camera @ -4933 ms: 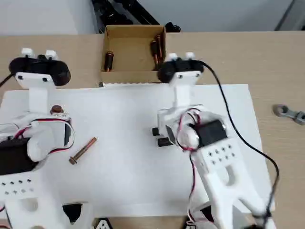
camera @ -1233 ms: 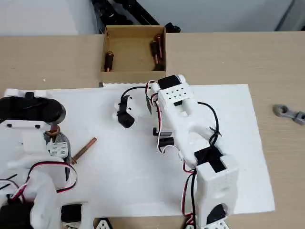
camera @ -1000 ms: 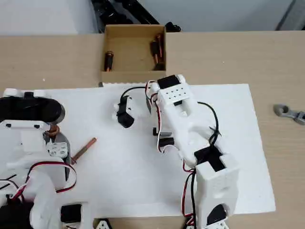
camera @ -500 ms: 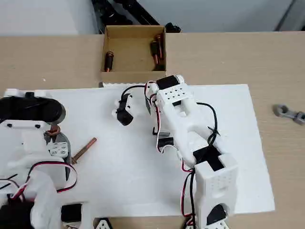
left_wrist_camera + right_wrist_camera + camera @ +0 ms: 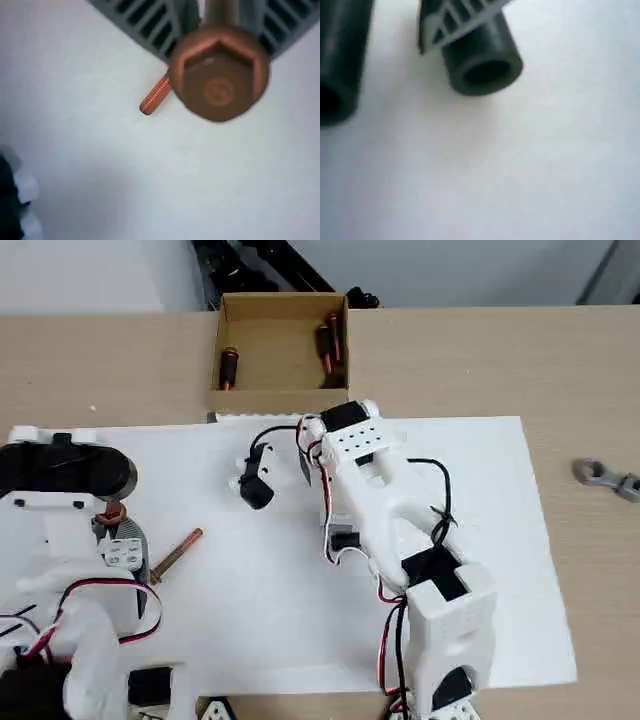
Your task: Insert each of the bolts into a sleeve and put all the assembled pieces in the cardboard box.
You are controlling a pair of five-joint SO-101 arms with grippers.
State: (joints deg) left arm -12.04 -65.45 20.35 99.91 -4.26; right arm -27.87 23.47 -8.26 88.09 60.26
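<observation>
While your left arm is sitting at the lower left of the high view, the left gripper [image 5: 220, 17] is pinching a copper bolt [image 5: 218, 80] by its shank. The hexagonal head is facing the wrist camera. Behind that head, the threaded end of a loose bolt [image 5: 175, 553] is showing. This loose bolt is lying tilted on the white sheet [image 5: 250, 620], left of centre in the high view and just beside the left arm.

Your right arm is stretching from the bottom centre of the high view up toward the middle of the frame. A grey ribbed part of the right gripper [image 5: 462, 22] is lying across a black sleeve [image 5: 482, 65], whose open end is facing the wrist camera. You cannot tell whether this gripper is clamping the sleeve or merely sitting over it. A second sleeve [image 5: 337, 60] is lying near the first, apart from it, on the sheet. In the high view one black sleeve end is peeking out beside the right arm at centre frame; which of the two it is cannot be told.

At top centre, the cardboard box [image 5: 280, 400] is holding assembled pieces [image 5: 229, 367] along its left and right walls. A small metal tool [image 5: 603, 476] is lying on the bare table [image 5: 500, 360] at the right edge.
</observation>
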